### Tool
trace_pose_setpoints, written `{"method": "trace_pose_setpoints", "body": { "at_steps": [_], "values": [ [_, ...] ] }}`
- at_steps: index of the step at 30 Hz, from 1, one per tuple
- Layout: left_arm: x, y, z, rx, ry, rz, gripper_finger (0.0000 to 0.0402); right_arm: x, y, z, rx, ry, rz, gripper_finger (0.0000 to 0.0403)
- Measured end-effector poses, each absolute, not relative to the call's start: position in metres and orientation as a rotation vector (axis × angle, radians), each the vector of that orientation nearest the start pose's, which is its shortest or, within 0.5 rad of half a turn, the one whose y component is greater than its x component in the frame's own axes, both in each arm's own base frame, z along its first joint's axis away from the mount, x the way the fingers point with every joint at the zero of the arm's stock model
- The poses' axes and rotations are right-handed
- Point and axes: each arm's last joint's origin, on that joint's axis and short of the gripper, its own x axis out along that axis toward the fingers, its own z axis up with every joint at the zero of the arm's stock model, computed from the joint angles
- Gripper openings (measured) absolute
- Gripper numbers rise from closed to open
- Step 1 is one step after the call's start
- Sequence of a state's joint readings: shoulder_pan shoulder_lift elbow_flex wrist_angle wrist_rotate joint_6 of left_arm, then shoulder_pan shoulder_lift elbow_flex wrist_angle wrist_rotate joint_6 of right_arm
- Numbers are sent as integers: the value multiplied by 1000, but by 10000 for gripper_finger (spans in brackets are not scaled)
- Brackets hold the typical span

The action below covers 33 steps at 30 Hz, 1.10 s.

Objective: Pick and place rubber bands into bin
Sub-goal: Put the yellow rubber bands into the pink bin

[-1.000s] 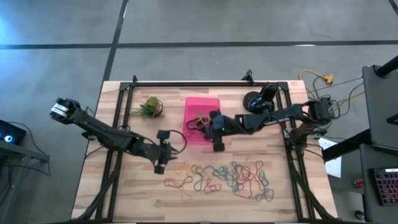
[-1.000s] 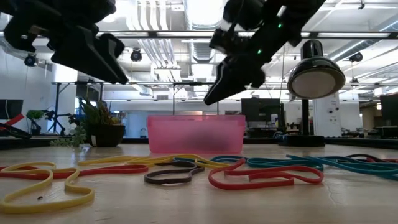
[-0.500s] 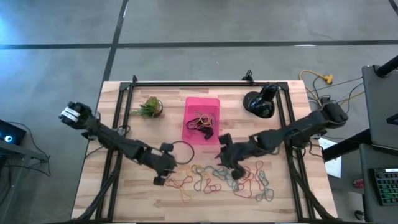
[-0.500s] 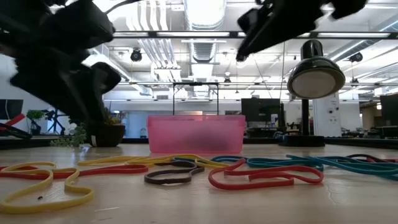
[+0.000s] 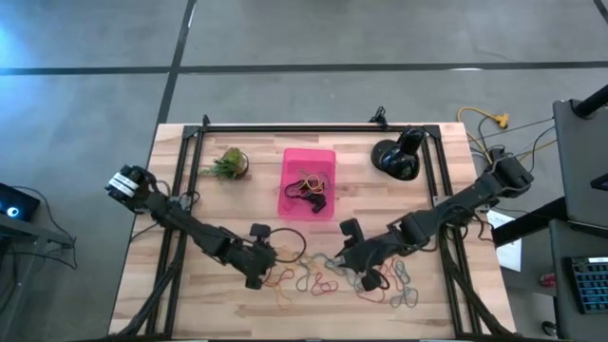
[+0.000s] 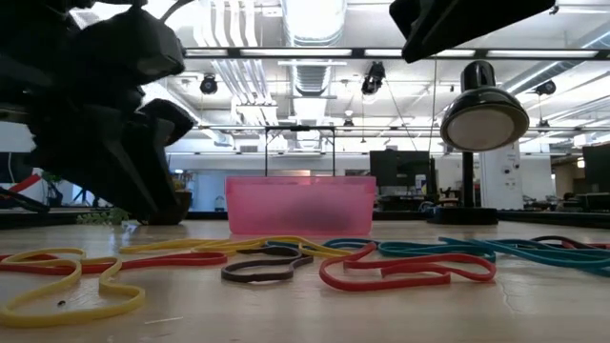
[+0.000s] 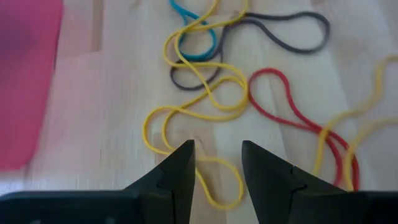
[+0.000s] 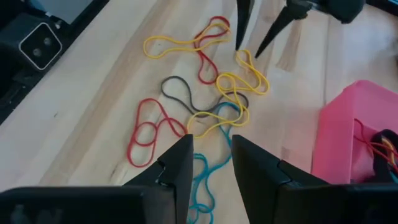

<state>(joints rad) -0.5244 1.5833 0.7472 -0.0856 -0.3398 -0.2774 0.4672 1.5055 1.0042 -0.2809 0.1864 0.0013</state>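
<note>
Many rubber bands [image 5: 328, 275] in yellow, red, blue and dark grey lie flat on the wood near the table's near edge. A few more lie inside the pink bin [image 5: 309, 160], which stands farther back. My left gripper [image 7: 217, 149] is open, slanting down low over the left end of the pile, its fingertips on either side of a yellow band's loop [image 7: 205, 112]. I cannot tell whether they touch it. My right gripper [image 8: 210, 142] hangs open above the middle of the pile, over a yellow and a blue band [image 8: 214, 118], with nothing between its fingers.
A small potted plant [image 5: 228, 163] stands left of the bin and a round black lamp-like object [image 5: 397, 157] right of it. Black frame rails [image 5: 313, 126] run along the table's far, left and right sides. Bare wood lies between the bin and the bands.
My right gripper has swung from above the bin toward the table's near edge and now hangs over the band pile. My left gripper has sunk and gone toward the near edge, down to the pile's left end. The bands have not moved.
</note>
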Motion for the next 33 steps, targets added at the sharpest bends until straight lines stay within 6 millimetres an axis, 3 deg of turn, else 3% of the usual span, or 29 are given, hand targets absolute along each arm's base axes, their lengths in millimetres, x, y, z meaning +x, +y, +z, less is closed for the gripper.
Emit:
{"method": "trace_pose_setpoints", "body": {
  "at_steps": [16,33],
  "values": [
    [269,-140,139,-38,869,87,116,278,139,225,-213,772,257,81],
    [265,-136,130,-43,941,152,116,277,138,220,-193,784,247,79]
  ]
}}
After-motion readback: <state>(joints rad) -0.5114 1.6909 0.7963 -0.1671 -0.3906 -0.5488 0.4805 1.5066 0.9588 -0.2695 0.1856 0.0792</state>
